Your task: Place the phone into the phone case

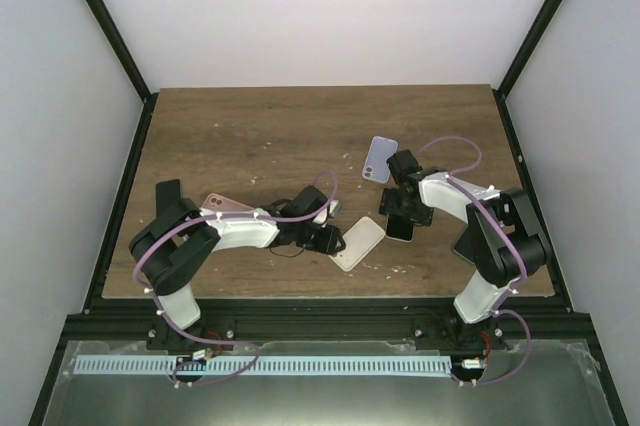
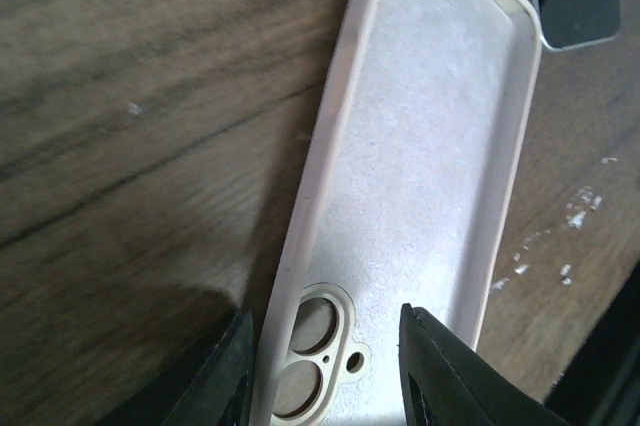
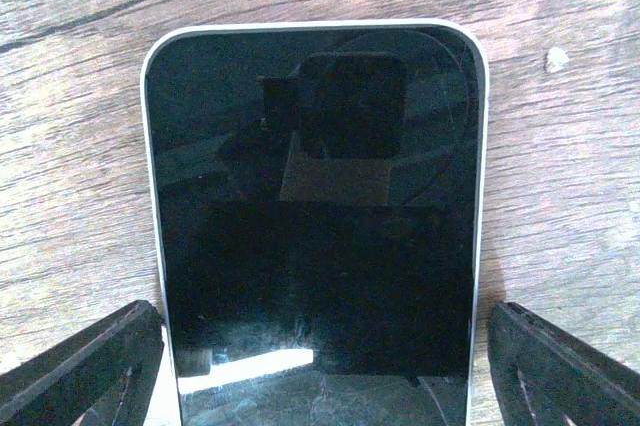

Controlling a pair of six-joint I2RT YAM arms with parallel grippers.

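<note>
1. Reference: the phone case [image 1: 358,243] lies on the wooden table [image 1: 250,136] with its open side up. I give all positions below relative to it.

2. Left gripper [image 2: 325,318]: I see it at the case's camera-cutout end. The jaws are partly spread. One finger [image 2: 225,381] sits just outside the case's long rim, and the other hangs over the case's inner face near the opposite rim. I see no pinch on the case.

3. Phone [image 3: 320,216]: it lies flat, dark screen up, just beside the case on its right. One corner is close to the case's far end. The phone is outside the case.

4. Right gripper [image 3: 320,311]: it hovers over the phone with its jaws spread wide. One finger sits off each long edge, near the edge but not clamping.

5. Other items: a lilac handset or cover [image 1: 379,159] lies beyond the case. A pink item [image 1: 228,205] lies well to the case's left, partly hidden by the left arm.
</note>
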